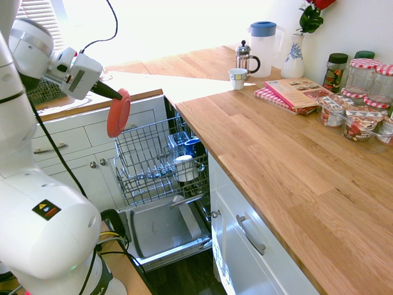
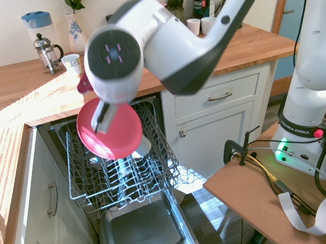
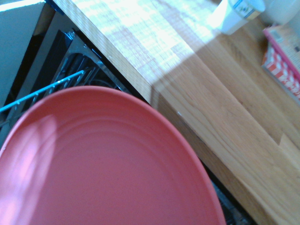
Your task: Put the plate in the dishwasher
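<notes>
Plate (image 1: 118, 114) hangs steeply tilted above pulled-out wire rack (image 1: 153, 157) of dishwasher (image 1: 163, 230), hanging down from our fingers (image 1: 116, 94); fingers pinched shut on its upper rim; single arm, so no nearer one to choose; we judge next move is lowering plate, edge first, between tines.

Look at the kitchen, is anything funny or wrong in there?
Nothing looks spilled or broken. The oddest sight is the red plate, tipped nearly on edge in the air, but the gripper has it pinched by its rim. The dishwasher rack is pulled out below.
</notes>
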You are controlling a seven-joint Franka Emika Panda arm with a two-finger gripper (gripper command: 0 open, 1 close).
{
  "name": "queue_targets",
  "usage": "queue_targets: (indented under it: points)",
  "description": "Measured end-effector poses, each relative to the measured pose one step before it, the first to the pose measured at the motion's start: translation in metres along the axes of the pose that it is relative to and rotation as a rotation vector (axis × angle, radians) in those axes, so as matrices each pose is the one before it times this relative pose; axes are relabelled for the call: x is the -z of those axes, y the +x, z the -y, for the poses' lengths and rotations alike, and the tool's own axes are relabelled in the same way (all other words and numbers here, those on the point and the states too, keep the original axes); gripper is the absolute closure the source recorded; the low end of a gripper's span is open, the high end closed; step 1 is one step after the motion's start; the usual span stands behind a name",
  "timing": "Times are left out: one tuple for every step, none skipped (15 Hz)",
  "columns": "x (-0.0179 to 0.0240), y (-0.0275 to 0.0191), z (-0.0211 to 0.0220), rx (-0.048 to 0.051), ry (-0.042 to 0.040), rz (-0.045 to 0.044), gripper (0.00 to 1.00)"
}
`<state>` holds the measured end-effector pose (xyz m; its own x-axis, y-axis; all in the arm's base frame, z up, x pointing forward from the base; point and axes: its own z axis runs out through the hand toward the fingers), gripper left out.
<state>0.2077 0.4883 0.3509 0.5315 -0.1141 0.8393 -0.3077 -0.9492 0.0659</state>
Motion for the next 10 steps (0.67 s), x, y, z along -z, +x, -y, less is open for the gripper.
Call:
queue_targets:
  points:
    - [-0.00706,-0.02373,0.00366,0.02631,-0.00220,-0.08327,1.00]
    - [-0.01456,-0.02407,0.00736,0.03126,-0.00423,-0.08644,1.00]
    - [-0.01669,-0.01986,0.01048,0.03209,-0.01346,-0.07714,1.00]
    - [-0.01292,-0.01943,0.01457,0.02788,-0.01873,-0.05016,1.00]
    - [-0.00622,-0.02195,0.01913,0.02046,-0.01350,-0.01600,1.00]
    - [-0.00184,-0.02339,0.01812,0.01860,-0.00375,-0.00419,1.00]
    - [0.00013,-0.02324,0.01642,0.01525,-0.00115,0.00656,1.00]
    - [-0.00025,-0.01854,0.01554,0.00558,-0.00293,0.01564,1.00]
    - [-0.00182,-0.01205,0.01544,-0.00151,-0.00503,0.01443,1.00]
    - [-0.00121,-0.00330,0.01398,-0.00311,-0.00512,0.00836,1.00]
